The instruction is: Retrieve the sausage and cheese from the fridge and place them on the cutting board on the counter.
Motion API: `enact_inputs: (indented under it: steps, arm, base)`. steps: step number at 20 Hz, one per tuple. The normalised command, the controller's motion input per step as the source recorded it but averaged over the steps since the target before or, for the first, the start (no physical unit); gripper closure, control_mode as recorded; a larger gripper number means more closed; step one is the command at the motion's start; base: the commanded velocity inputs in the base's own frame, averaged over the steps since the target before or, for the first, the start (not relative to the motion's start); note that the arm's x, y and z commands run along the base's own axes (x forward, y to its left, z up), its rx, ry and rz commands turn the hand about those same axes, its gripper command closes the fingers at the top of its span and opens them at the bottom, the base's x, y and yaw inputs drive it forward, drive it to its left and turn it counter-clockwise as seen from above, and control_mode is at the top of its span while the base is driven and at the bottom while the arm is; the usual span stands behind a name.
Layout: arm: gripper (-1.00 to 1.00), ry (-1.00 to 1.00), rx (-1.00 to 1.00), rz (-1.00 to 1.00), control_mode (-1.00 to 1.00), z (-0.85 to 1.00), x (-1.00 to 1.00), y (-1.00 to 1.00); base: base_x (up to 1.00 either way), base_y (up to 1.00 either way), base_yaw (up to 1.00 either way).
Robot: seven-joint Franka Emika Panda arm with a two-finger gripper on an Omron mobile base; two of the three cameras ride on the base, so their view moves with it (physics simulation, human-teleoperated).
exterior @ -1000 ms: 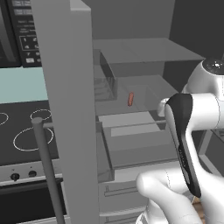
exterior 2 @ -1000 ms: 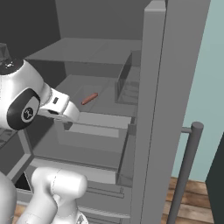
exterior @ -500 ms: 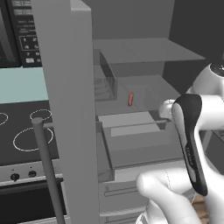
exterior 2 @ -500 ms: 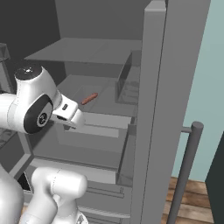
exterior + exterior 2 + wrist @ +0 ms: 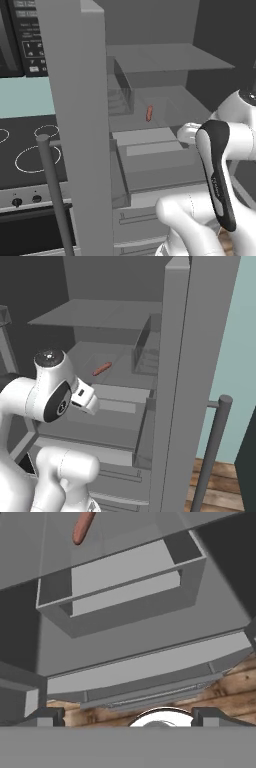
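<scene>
1. Since a second ago the arm's upper joints have swung round and sunk in front of the open fridge (image 5: 175, 356); the sausage (image 5: 149, 113) has not shifted on its shelf (image 5: 120, 373).
2. Nothing is gripped. The gripper (image 5: 124, 714) looks down over an open-topped bin (image 5: 120, 587) and the drawers (image 5: 150, 672) below it, its two fingertips (image 5: 46, 716) standing wide apart with bare space between them.
3. My reading is that the first step is in hand: reaching for the sausage. Neither food item has left the fridge yet, and I cannot make out any cheese on the shelves that show.
4. The sausage lies flat on the middle shelf, near its centre, behind the bin and well apart from the gripper. A clear box (image 5: 145, 353) sits on the same shelf towards the door side.
5. From the left base view its long axis runs nearly front to back, tipped slightly; from the right base view it slants, the far end turned towards the clear box. In the hand view it sits at the top edge, slanting up to the right, partly cut off.
6. The next move probably calls for lifting and extending the hand over the bin to the shelf, then turning the wrist so the fingers straddle the sausage across its width.
</scene>
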Motion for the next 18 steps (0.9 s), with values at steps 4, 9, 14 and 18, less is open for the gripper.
enact_inputs:
  steps: [4, 9, 14, 18]
  arm:
    - [-1.0, 0.0, -0.08, 0.0, -1.0, -0.1, 0.07, 0.01]
    - [-1.0, 0.08, -0.08, 0.0, -1.0, -0.05, 0.48, 0.11]
    - [-1.0, 0.11, -0.11, -0.02, -1.0, 0.0, 0.66, 0.24]
    - [-1.0, 0.1, -0.1, -0.02, -1.0, -0.01, 0.66, 0.25]
  base:
    - [0.0, 0.0, 0.0]
    - [0.0, 0.0, 0.0]
    - [0.0, 0.0, 0.0]
    - [0.0, 0.0, 0.0]
